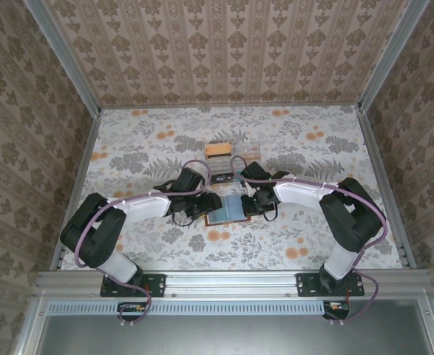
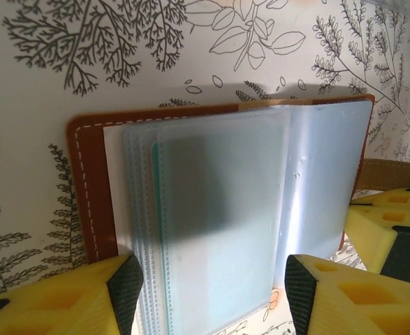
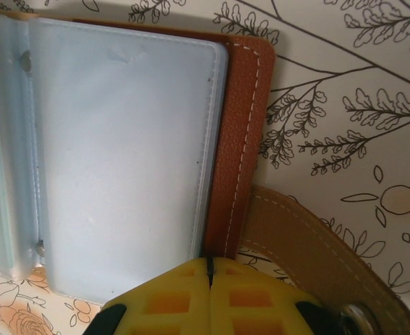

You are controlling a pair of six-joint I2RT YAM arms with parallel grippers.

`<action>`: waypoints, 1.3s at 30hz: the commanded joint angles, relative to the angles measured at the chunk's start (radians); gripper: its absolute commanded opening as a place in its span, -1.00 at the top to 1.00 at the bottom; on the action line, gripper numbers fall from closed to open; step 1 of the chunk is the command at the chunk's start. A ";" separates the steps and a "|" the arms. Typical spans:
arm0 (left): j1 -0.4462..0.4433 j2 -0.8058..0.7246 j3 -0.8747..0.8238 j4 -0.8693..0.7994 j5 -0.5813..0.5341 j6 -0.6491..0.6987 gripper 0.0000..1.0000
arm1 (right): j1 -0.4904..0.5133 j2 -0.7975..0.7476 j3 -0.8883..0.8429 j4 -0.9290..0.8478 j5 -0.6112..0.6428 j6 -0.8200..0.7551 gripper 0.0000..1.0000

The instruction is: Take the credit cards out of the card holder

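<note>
The card holder (image 1: 228,209) lies open on the floral table between both arms. Its reddish-brown cover (image 2: 93,188) frames a stack of frosted blue-grey sleeves (image 2: 218,209). The credit cards are hidden behind the frosted plastic. My left gripper (image 2: 211,293) stands open, its fingertips (image 2: 124,286) astride the near end of the sleeve stack, with a gap on the right side. My right gripper (image 3: 209,269) is shut, its tips resting against the stitched brown edge (image 3: 239,139) beside the right-hand sleeve (image 3: 121,160).
A tan closing strap (image 3: 309,244) with a metal snap (image 3: 362,317) trails off the holder's right side. A clear plastic compartment box (image 1: 228,159) with an orange item (image 1: 218,150) stands just beyond the holder. Patterned walls enclose the table.
</note>
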 commanded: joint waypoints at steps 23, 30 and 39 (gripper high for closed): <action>-0.021 0.045 0.025 0.046 0.030 -0.005 -0.19 | 0.009 0.046 -0.010 0.004 -0.016 0.027 0.99; -0.025 0.063 0.022 0.112 0.070 -0.019 -0.25 | 0.015 0.056 -0.008 0.008 -0.023 0.031 1.00; -0.027 0.060 0.031 0.101 0.078 -0.007 -0.89 | 0.015 0.055 -0.007 0.005 -0.021 0.032 0.98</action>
